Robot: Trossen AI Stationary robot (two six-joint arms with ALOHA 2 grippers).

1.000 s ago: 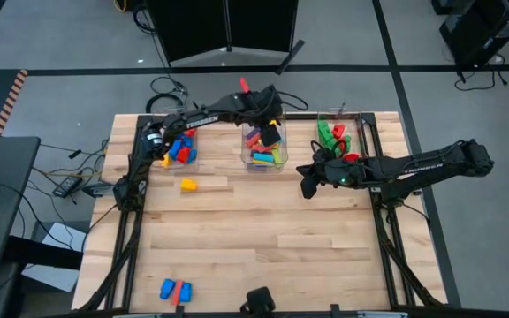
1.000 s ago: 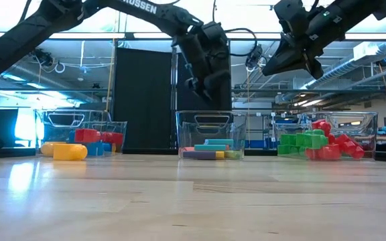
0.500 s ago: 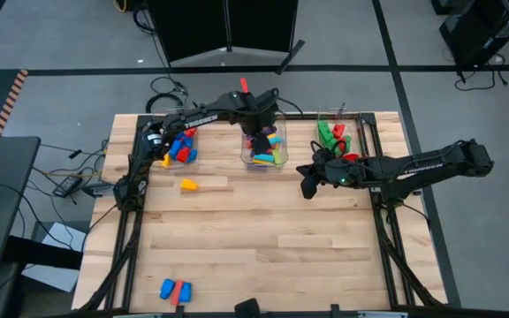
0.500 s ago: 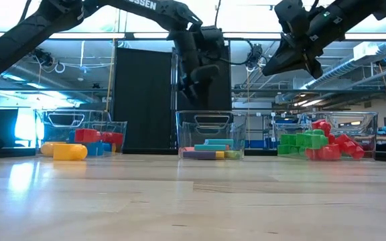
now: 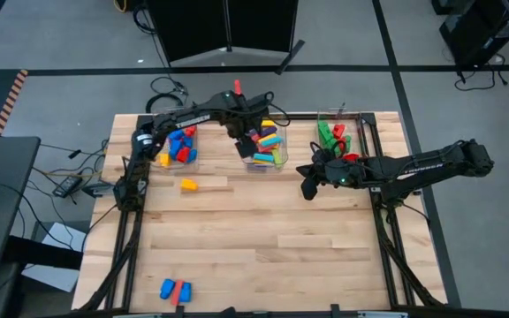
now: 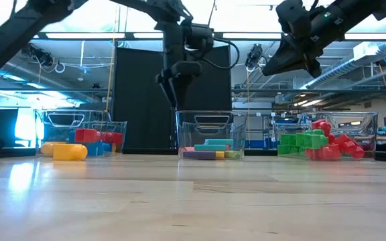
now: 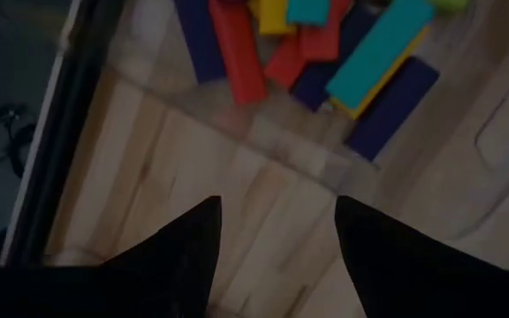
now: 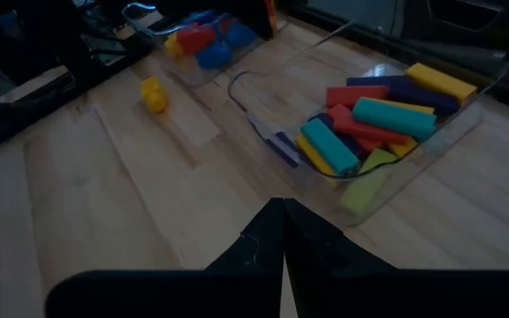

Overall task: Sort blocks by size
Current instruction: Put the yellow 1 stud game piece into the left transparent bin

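My left gripper [image 5: 246, 143] hangs open above the left rim of the middle clear bin [image 6: 210, 127], fingers pointing down with bare table between them [image 7: 277, 238]. Long blocks [image 7: 374, 66] in red, cyan, yellow and purple lie in that bin. My right gripper [image 5: 307, 187] waits shut, raised in front of the right bin, and holds nothing [image 8: 281, 219]. A yellow block [image 5: 188, 185] lies on the table in front of the left bin. Two blue blocks and a red block [image 5: 175, 289] lie by the near edge.
The left bin [image 5: 180, 146] holds short blue, red and yellow blocks. The right bin [image 5: 332, 137] holds chunky green and red ones. All three bins stand in a row along the far edge. Bare wood [image 5: 263, 238] stretches between the bins and the near edge.
My left gripper has moved from over the middle bin toward the table's left, to the bin's left rim, and has tipped from a slant to point nearly straight down. Its fingers have stayed open.
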